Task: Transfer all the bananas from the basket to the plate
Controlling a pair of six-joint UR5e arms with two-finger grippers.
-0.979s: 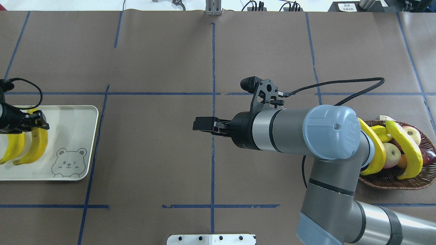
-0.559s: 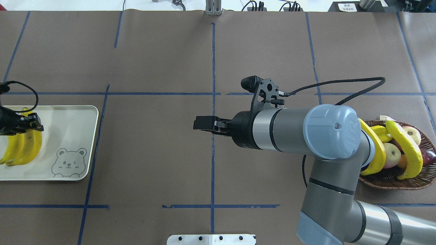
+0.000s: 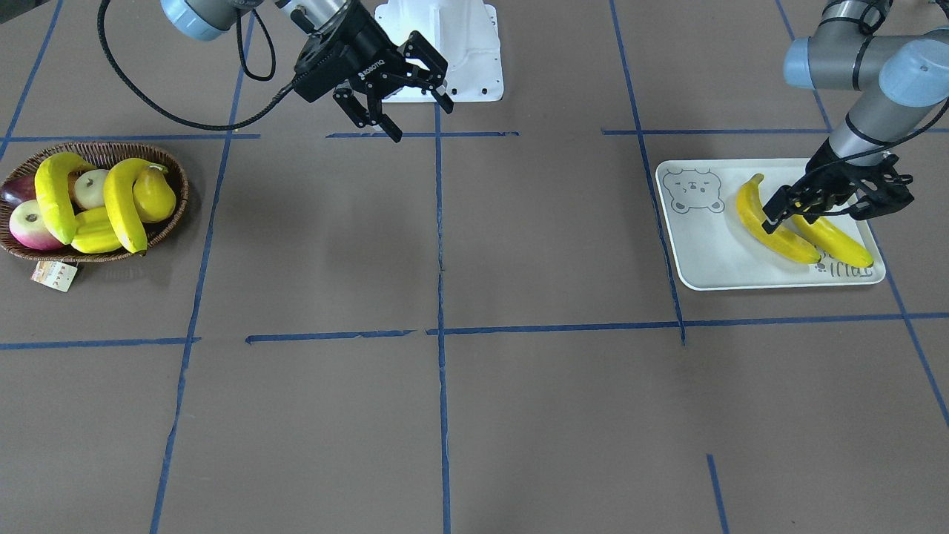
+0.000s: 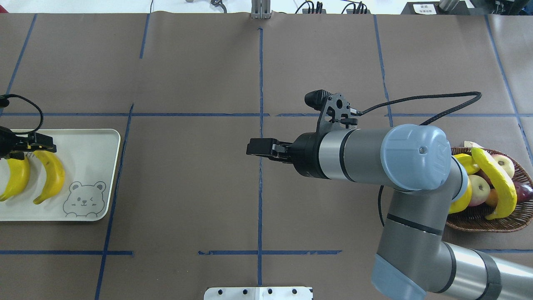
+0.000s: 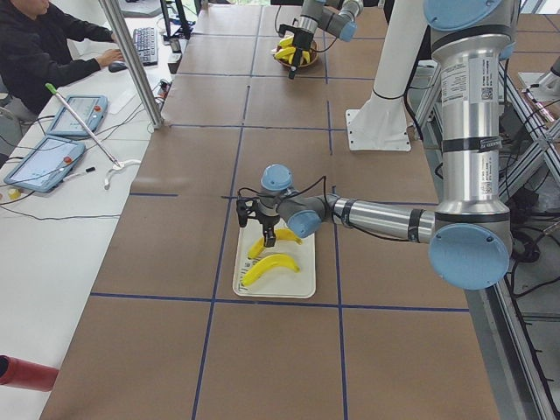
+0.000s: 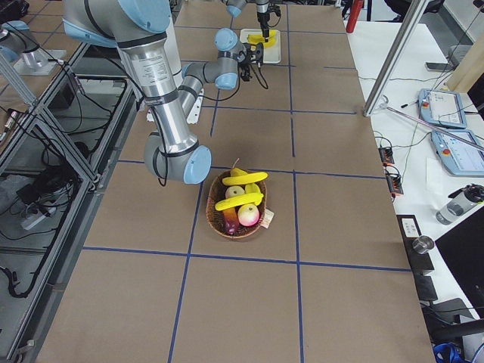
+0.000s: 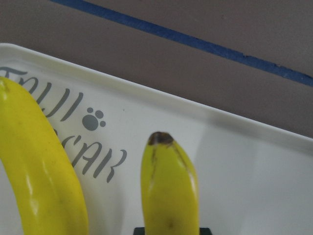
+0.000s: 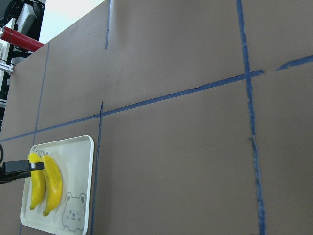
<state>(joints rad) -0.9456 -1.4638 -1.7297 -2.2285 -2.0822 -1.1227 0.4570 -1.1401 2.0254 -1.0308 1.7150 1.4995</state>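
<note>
Two bananas lie side by side on the white bear plate at the table's left end; the front view shows them too. My left gripper is open, its jaws over the upper end of the banana nearer the bear drawing. In the left wrist view that banana's dark tip is centred. Two more bananas lie on other fruit in the wicker basket. My right gripper is open and empty, above the table's middle.
The basket also holds a yellow pear, a starfruit and apples. A paper tag hangs off its rim. In the overhead view my right arm's elbow covers part of the basket.
My left gripper has opened and let go of the banana, which now lies on the plate apart from the first. My right arm has shifted slightly toward the basket.
</note>
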